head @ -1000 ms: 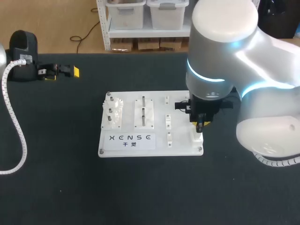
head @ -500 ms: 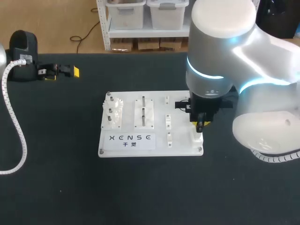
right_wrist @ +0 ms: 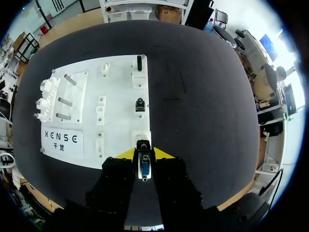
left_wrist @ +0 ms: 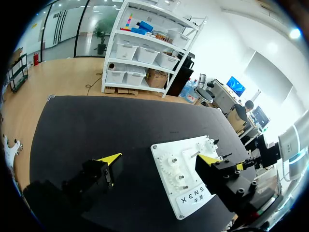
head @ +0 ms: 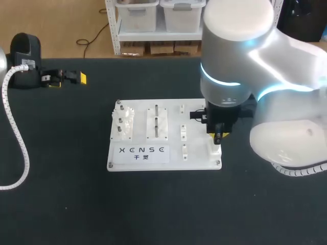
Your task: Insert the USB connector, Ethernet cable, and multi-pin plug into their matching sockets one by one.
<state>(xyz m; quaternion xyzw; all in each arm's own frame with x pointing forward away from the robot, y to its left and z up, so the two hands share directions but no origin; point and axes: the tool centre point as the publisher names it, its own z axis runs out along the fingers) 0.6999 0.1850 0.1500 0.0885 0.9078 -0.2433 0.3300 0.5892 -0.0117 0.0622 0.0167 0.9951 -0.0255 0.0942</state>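
We see the black table (head: 61, 204) lit brightly and evenly from overhead, and shadows barely show on it. At the head view's upper right, soft glare sheens our right arm (head: 240, 30), and the white board (head: 199, 161) looks slightly washed out.

A table (head: 61, 204) topped in matte black is spreading across the whole scene, its surface lying flat, taking even light, its far edge running straight across the head view.

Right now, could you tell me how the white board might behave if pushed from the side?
The white board lies flat and wide on the table, so it should not tip. It looks like stiff plastic, unlikely to flex. Whether its corner screws fix it I cannot tell, so it may slide.
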